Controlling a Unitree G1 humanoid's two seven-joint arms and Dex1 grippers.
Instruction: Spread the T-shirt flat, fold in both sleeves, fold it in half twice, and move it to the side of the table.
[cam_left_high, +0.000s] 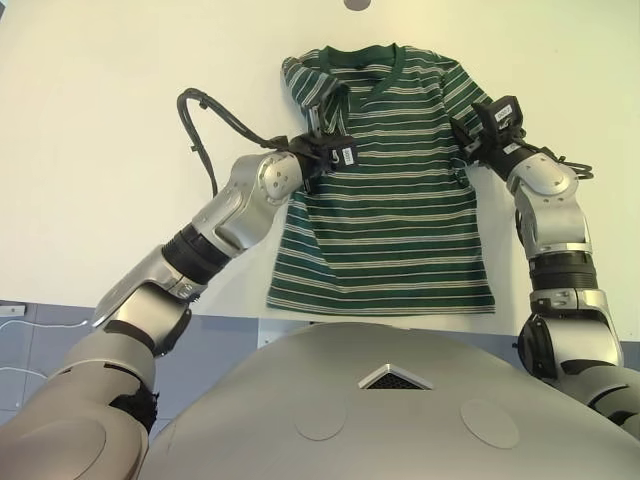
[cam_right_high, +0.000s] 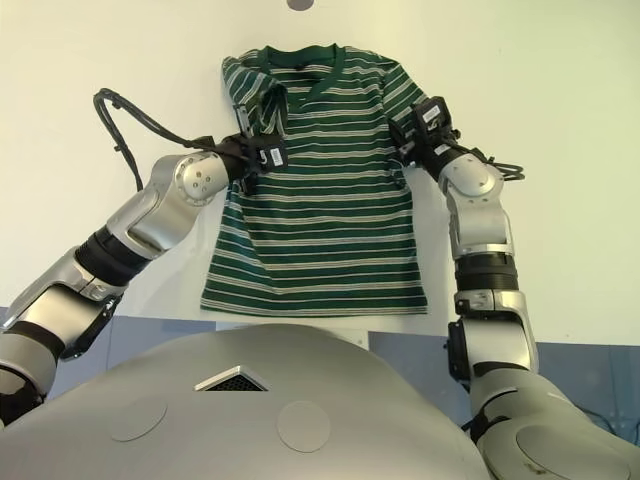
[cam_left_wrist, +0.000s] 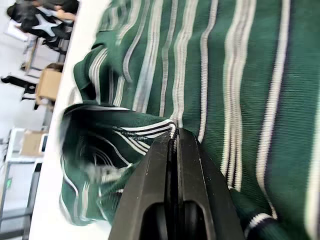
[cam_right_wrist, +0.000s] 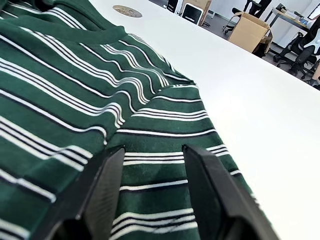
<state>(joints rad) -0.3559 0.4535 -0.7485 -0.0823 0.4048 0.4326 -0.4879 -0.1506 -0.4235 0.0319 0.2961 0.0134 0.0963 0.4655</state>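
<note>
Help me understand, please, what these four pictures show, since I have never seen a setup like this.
This is a humanoid robot with two arms, each ending in a two-fingered tool. The two wide pictures come from cameras in its head, looking down over its arms; both show the same scene. The other two come from a camera on each wrist, looking along that arm's tool. On the white table lies a green striped T-shirt, front up, with its collar away from the robot. The left tool is shut on the left sleeve, which is turned inward over the chest. The right tool is open, its two fingers spread over the right sleeve, which lies flat. I cannot tell whether they touch the cloth.
</note>
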